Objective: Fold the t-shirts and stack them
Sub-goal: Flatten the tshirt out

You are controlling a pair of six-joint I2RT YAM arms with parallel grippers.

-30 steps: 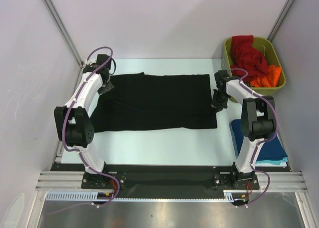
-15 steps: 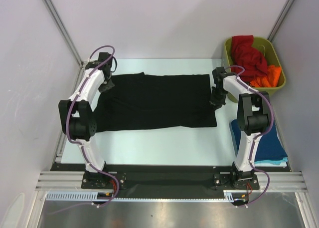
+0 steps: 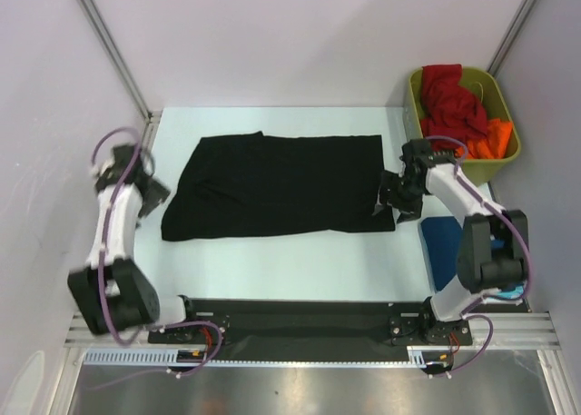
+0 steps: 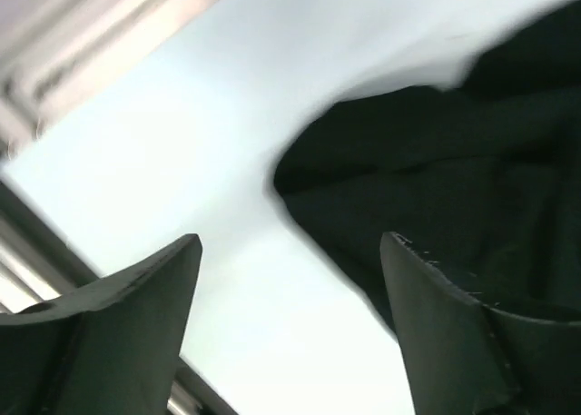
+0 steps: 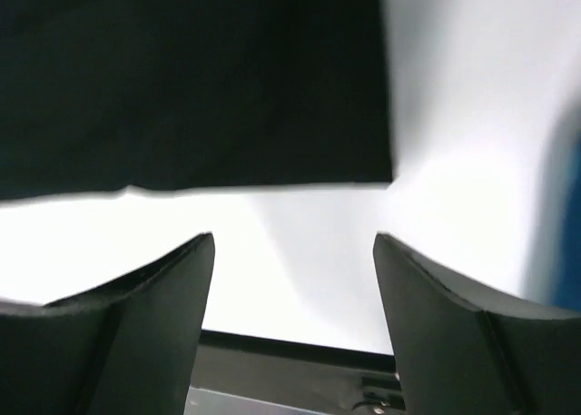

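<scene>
Neatly flat, the black t-shirt lies as a wide folded band, its left end rumpled. Both the left gripper and the right gripper gape empty beside its ends.

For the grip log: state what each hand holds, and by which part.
Nothing. The left hand and right hand both gape open beside the black t-shirt, gripping no cloth.

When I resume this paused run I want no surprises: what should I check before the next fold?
1. Left hand open, holding nothing: ok.
2. Right hand open, holding nothing: ok.
3. Black cloth t-shirt spread flat: not ok, its left end looks rumpled.
4. Folded dark blue cloth stack lying apart from the black shirt: ok.
5. Which face of the black shirt is up: cannot tell.
</scene>
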